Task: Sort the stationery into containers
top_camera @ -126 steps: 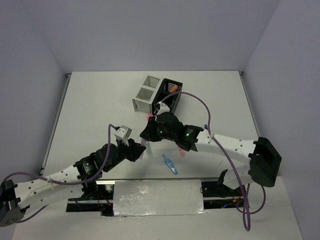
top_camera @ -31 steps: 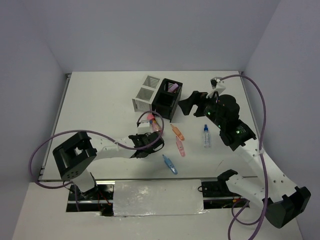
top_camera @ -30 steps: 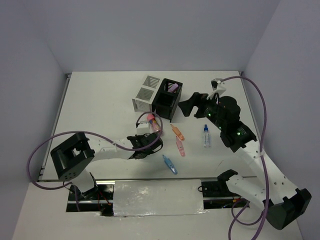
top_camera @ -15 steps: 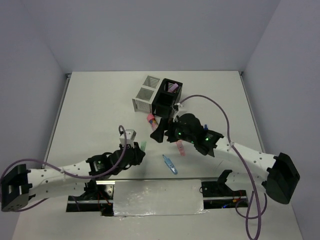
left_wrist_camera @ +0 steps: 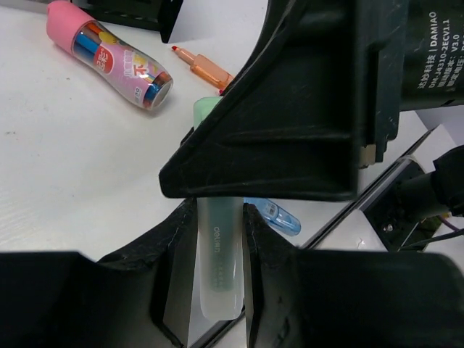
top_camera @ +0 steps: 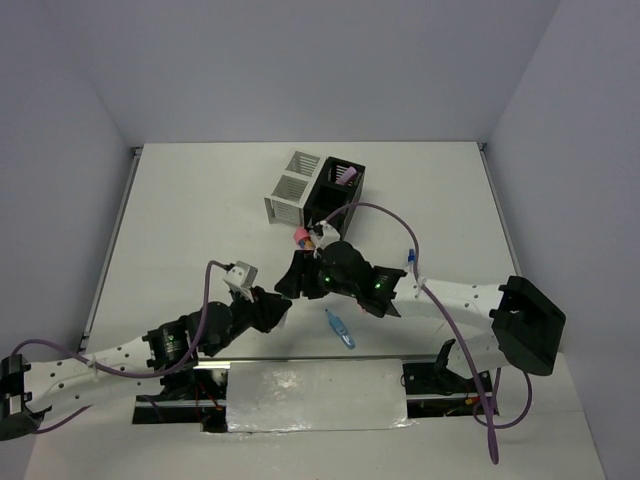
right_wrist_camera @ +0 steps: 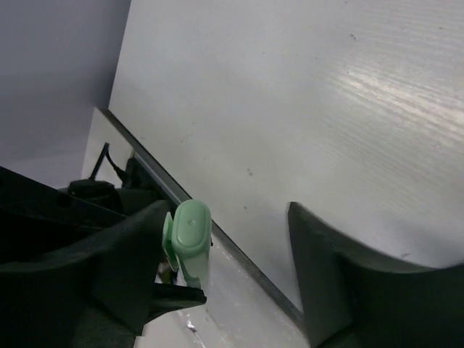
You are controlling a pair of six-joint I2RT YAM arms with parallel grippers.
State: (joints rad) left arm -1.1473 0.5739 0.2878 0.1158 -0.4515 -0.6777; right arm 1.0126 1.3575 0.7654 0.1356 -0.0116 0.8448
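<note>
"Where is the pale green plastic highlighter (left_wrist_camera: 217,268)?"

"Pinched by its barrel between the left arm's fingers (left_wrist_camera: 168,254), over the near part of the white bench (left_wrist_camera: 65,159)."

"And the right arm's fingers (right_wrist_camera: 123,264)?"

"Spread wide, holding nothing. They straddle its capped end, with the cap just beside one finger and apart from the other. A stubby pink tube (left_wrist_camera: 109,54) lies farther off."

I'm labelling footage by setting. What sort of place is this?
Probably a robot test cell in a lab: a white table boxed in by plain walls, with the left arm and right arm mounted at its near edge, trailing purple cables.
</note>
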